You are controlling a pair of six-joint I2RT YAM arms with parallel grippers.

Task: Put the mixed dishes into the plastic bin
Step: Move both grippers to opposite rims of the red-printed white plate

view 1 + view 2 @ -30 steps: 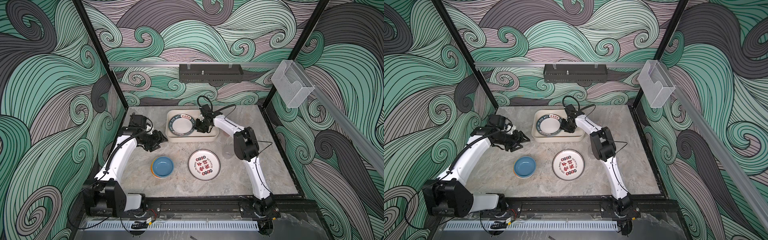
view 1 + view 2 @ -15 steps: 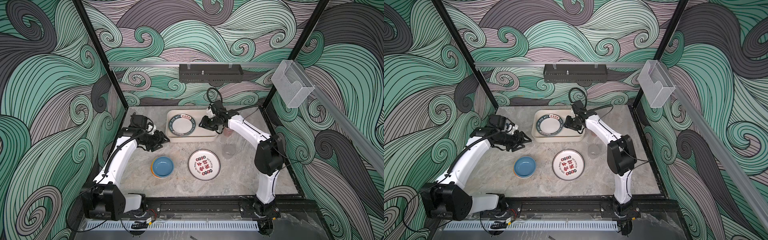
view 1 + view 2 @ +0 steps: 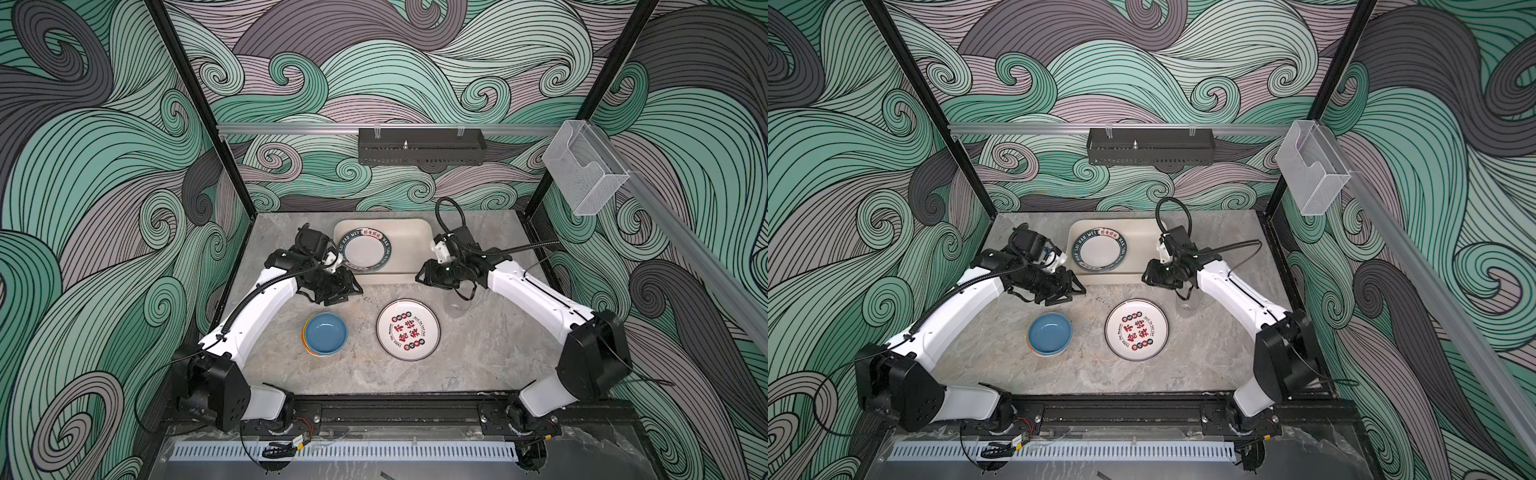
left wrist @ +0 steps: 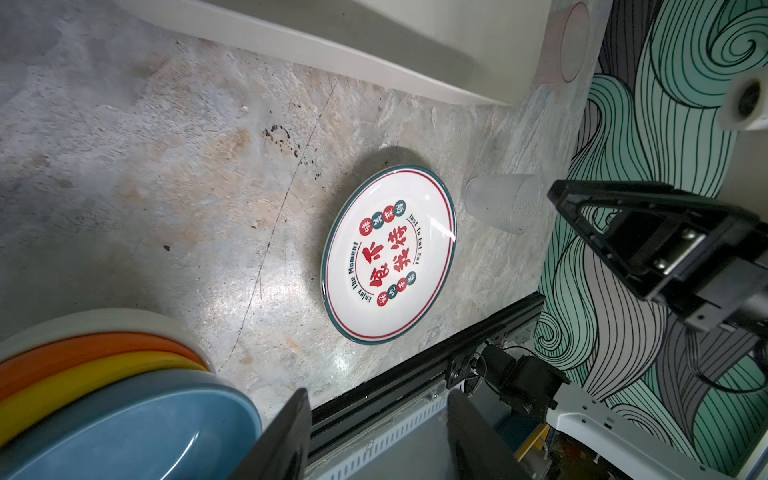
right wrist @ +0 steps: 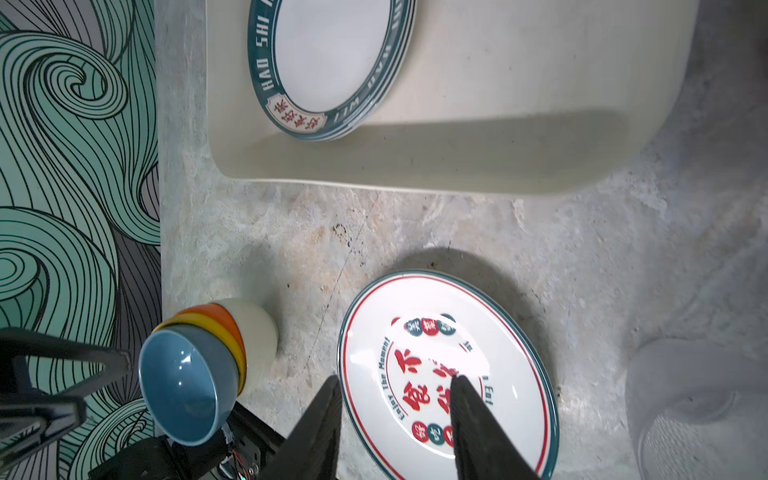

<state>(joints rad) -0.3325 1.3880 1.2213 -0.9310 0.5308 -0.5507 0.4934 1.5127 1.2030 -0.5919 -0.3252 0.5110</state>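
Top view: bin [image 3: 411, 243] at the table's [image 3: 478, 353] back edge holds only the green-rim plates [image 3: 365, 251]; bowls [image 3: 325, 333], red plate [image 3: 408, 330] and cup [image 3: 457, 306] lie outside it toward the table's front, not yet binned; left gripper [image 4: 379, 397] and right gripper [image 5: 395, 380] hover empty, jaws apart, so I judge most of the job left.

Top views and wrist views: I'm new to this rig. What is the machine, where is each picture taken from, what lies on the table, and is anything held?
The machine is a white left arm and right arm, each ending in a two-fingered pincer. Both top views look down from overhead, nearly alike; each wrist view rides just behind a pincer. On the marble table sit a cream bin holding a green-rimmed plate, a red-lettered plate, a bowl stack with blue on top, and a clear cup. The left pincer and right pincer are both open, holding nothing.
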